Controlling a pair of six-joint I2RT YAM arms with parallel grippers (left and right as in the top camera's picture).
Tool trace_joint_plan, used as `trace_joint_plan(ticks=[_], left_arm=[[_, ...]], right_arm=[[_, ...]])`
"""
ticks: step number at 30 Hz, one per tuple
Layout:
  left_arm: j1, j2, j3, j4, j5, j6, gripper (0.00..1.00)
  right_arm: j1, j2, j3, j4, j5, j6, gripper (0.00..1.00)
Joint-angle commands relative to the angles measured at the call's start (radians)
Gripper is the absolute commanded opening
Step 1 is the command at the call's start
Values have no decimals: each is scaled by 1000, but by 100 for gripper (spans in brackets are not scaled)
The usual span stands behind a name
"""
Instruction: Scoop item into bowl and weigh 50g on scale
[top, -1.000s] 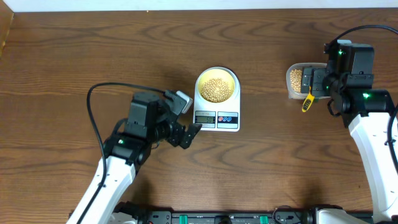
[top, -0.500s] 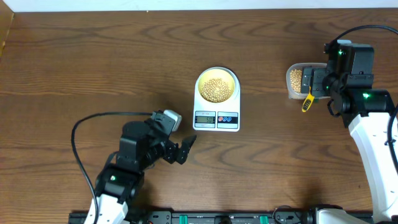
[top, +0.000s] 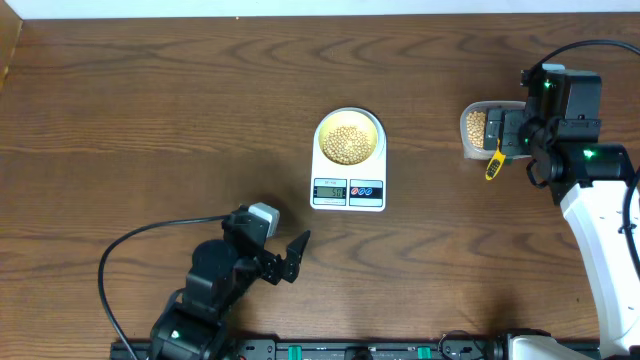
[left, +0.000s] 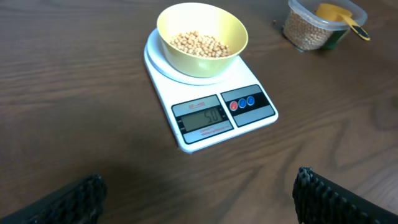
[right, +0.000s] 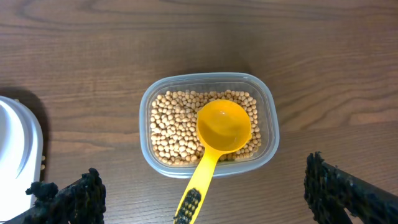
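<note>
**Beans in the bowl, 50 on the display**

At the middle of the table (top: 150, 100): the scale (top: 348, 188), white and flat. On its round platform at the 12 o'clock end, the pale-yellow bowl (top: 348, 137). Inside the bowl, a layer of tan beans (left: 199, 43) covering the bottom. At the scale's 6 o'clock end, seen from the left wrist, an LCD display (left: 202, 117) reading 50. Just to its 3 o'clock, small coloured buttons (left: 242, 102).

Down at 7 o'clock from the scale and well apart from it: the left gripper (top: 290, 258). Jaws spread wide, clasping nothing, aimed toward 1 o'clock at the scale.

Out at 3 o'clock from the bowl: a clear plastic container (right: 268, 134) with more of the same beans. In it, a bright yellow scoop (right: 222, 127), its empty cup lying on the beans. Handle running out over the rim toward 7 o'clock in the right wrist view.

Above the container, the right gripper (top: 497, 132). Fingers (right: 68, 199) parted wide on either side of the handle, touching neither scoop nor container, gripping nothing.
</note>
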Motion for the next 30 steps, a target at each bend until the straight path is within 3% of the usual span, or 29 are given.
trace_joint_plan(ticks=[1, 9, 30], left_arm=[[-5, -68, -40, 3, -35, -33, 98], [0, -232, -130, 3, -53, -91, 98], [101, -410, -191, 4, -117, -84, 98]], right_arm=[[4, 0, 1, 2, 2, -11, 99], [4, 0, 1, 2, 2, -11, 99], [4, 0, 1, 2, 2, -11, 99]])
